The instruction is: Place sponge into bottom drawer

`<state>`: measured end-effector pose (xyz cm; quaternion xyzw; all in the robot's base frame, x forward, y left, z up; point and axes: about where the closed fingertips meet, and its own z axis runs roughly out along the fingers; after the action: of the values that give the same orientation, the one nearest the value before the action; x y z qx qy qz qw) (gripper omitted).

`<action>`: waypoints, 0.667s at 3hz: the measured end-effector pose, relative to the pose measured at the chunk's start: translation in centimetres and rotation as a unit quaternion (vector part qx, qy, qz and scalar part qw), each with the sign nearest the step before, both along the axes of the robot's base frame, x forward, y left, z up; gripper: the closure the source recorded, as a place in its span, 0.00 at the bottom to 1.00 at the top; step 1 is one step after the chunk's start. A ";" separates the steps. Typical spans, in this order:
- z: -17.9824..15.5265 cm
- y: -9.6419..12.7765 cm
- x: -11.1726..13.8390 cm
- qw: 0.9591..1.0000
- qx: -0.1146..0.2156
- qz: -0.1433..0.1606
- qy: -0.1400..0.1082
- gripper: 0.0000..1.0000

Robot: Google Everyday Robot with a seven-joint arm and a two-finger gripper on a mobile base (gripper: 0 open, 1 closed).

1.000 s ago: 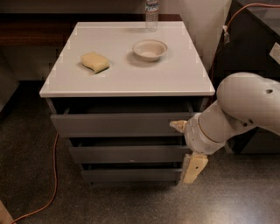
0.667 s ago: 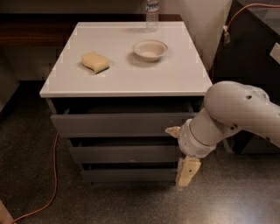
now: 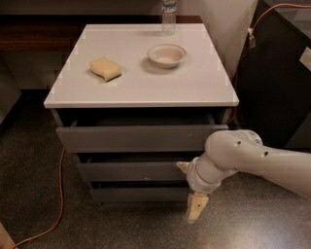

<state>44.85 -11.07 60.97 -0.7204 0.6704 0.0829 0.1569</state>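
Camera view: the tool (image 3: 196, 208) hangs low over the floor (image 3: 121, 228) at the cabinet's front right, pointing down, just before the right end of the bottom drawer (image 3: 138, 194). How far the tool is open cannot be told; the sponge is not in it. An orange cable (image 3: 59, 194) lies on the floor at the left. The two upper drawers (image 3: 136, 138) sit above. The sponge (image 3: 106, 68) rests on the tabletop (image 3: 194, 87) toward the left edge, well apart from the tool. A bowl (image 3: 166, 55) stands right of it. A bottle (image 3: 168, 12) stands at the far edge.
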 end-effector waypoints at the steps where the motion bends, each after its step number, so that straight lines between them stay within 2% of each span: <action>1: -4.2 0.8 1.1 1.000 -0.002 0.013 -0.012 0.00; 2: -8.2 1.1 1.9 0.999 -0.004 0.027 -0.021 0.00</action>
<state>46.73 -9.98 52.73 -0.7403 0.6478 0.0686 0.1659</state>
